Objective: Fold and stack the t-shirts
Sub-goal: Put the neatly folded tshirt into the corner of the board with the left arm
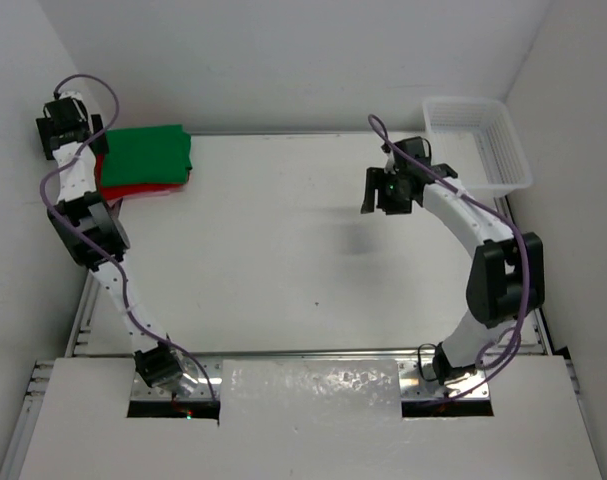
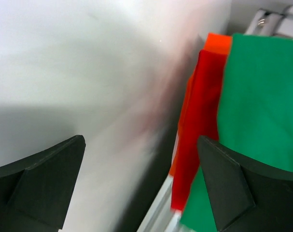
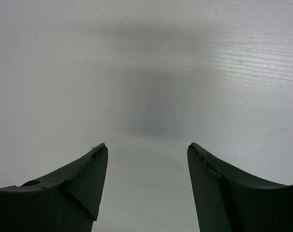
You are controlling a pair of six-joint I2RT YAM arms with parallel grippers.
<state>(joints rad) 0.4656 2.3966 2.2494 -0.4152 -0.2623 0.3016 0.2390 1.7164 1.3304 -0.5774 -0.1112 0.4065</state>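
The t-shirts lie folded in a stack at the table's far left corner, the green t-shirt (image 1: 148,155) on top of the red t-shirt (image 1: 131,190). The left wrist view shows the green t-shirt (image 2: 267,96), the red edge (image 2: 202,125) under it and an orange edge (image 2: 216,43) below that. My left gripper (image 1: 51,132) hangs open just left of the stack, by the wall, its fingers (image 2: 141,142) empty. My right gripper (image 1: 386,192) hovers open over bare table at the right, with nothing between its fingers (image 3: 147,146).
A white mesh basket (image 1: 478,140) stands at the far right corner, behind the right arm. White walls close in the table on the left, back and right. A metal rail (image 2: 160,212) runs along the table's left edge beside the stack.
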